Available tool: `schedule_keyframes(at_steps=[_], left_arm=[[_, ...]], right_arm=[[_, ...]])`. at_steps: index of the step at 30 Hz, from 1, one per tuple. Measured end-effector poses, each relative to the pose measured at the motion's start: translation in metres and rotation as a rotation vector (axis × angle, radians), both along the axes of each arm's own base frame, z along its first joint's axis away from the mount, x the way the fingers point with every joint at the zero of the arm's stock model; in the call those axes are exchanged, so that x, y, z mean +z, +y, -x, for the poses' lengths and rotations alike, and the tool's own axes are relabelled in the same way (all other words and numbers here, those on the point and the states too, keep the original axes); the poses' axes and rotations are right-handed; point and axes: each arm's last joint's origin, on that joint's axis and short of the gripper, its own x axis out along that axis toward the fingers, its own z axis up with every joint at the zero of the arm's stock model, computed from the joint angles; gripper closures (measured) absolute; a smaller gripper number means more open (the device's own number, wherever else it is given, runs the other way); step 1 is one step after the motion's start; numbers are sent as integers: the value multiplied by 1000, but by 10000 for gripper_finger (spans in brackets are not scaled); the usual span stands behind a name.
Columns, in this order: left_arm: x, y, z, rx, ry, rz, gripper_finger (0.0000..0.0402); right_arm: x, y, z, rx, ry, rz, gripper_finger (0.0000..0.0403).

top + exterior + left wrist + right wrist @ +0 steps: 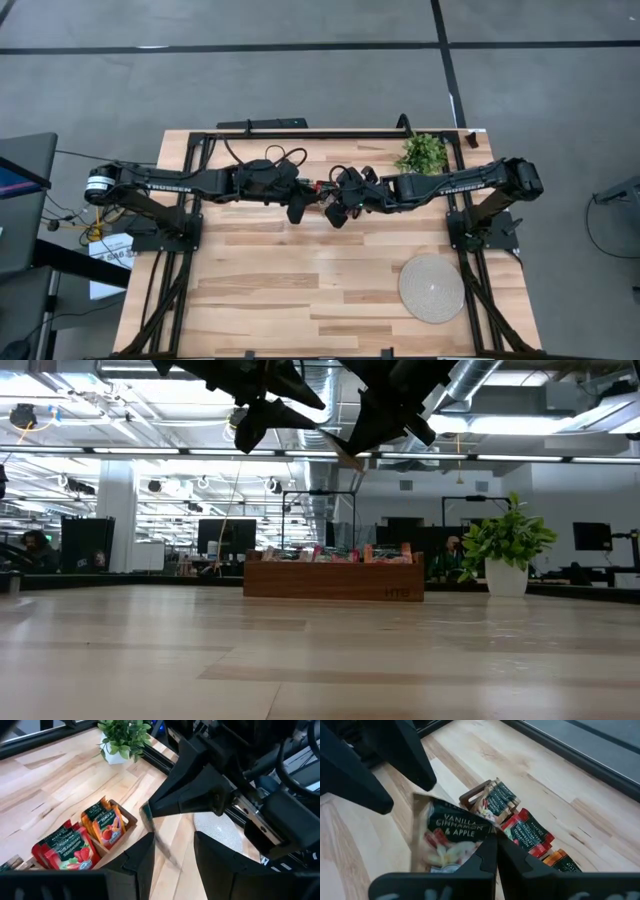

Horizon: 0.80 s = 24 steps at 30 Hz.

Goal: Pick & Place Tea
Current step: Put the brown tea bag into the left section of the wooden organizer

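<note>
My right gripper is shut on one pale beige tea sachet with a dark green printed centre, held high above the table. In the left wrist view that sachet shows edge-on. It reaches down between the open fingers of my left gripper, which stand on either side of it without touching. Both grippers meet over the far middle of the table. Below them, red, orange and green-printed sachets stand upright in a wooden box. My right gripper pinches the pale sachet between its two fingers at one edge. The sachet is lifted clear of the box and the table. It juts out past the fingertips toward the left gripper, and its printed face shows in the right wrist view.
A potted green plant stands at the far right, next to the box's end. A round woven mat lies on the near right of the table. The near half of the wooden tabletop is bare. Black frame rails run along the edges.
</note>
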Motion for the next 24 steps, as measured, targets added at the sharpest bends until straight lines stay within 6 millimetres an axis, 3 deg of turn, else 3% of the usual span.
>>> schedule_keyframes(at_steps=[7,24], left_arm=[[8,0,4,11,-38,23,273],[2,1,4,57,-2,119,273]], right_arm=[[0,0,0,0,7,1,403],[0,0,0,2,0,-3,403]])
